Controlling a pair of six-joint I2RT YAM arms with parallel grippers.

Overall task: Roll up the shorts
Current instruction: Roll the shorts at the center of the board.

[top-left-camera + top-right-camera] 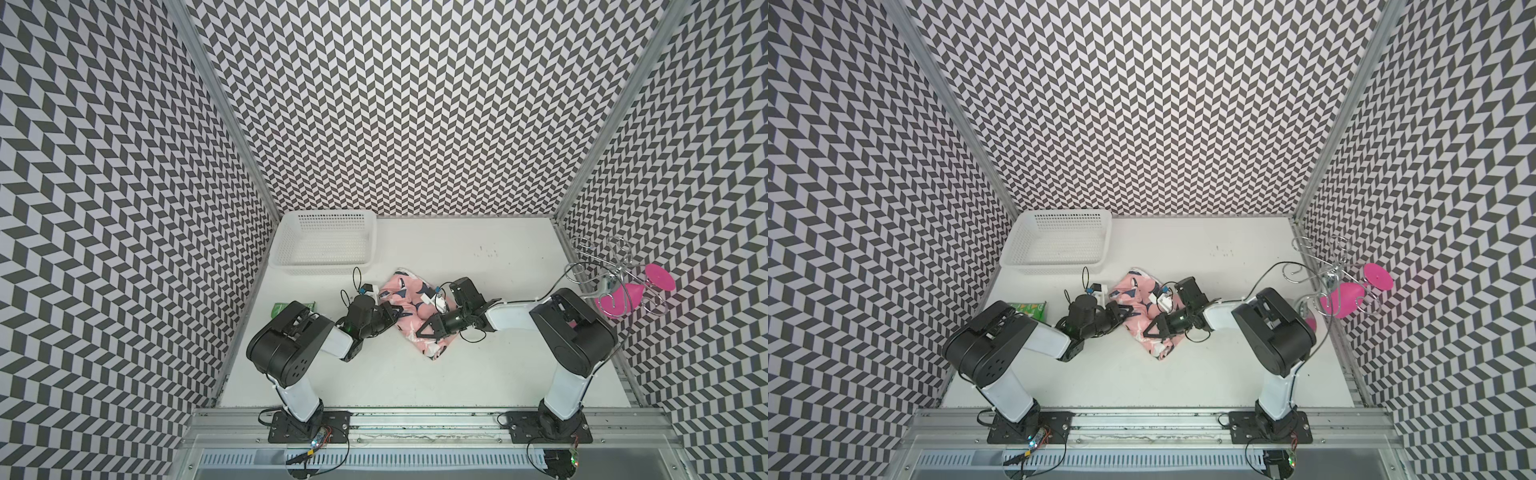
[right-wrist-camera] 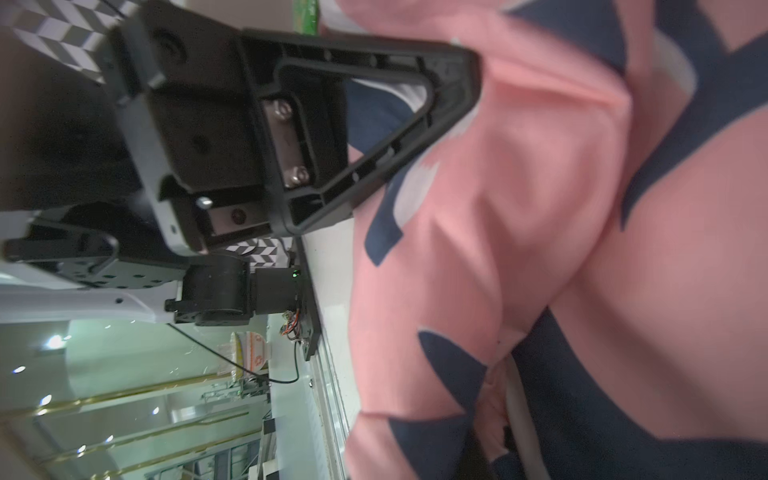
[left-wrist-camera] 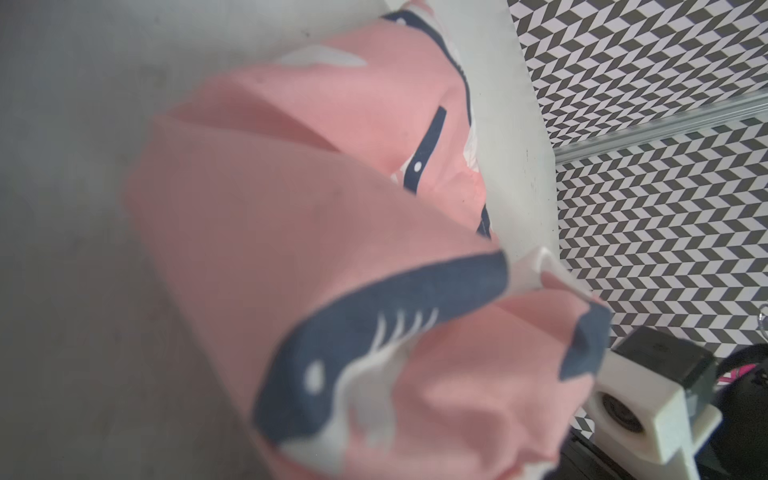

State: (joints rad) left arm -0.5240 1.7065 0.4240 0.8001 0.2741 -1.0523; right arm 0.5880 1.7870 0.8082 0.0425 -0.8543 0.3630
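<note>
The pink shark-print shorts (image 1: 409, 299) lie bunched in the middle of the table, seen in both top views (image 1: 1138, 291). My left gripper (image 1: 395, 312) reaches in from their left edge, shut on the shorts. Pink fabric (image 3: 291, 208) fills the left wrist view and hides its jaws. The right wrist view shows one black triangular left finger (image 2: 453, 66) pressed into the fabric (image 2: 540, 208). My right gripper (image 1: 422, 332) lies on the shorts from the right. Cloth covers its jaws, which are slightly open and opening.
A white perforated basket (image 1: 282, 257) stands at the back left. A small green packet (image 1: 279, 308) lies by the left arm's elbow. A wire rack holding a pink glass (image 1: 623, 295) stands at the right edge, behind the right arm.
</note>
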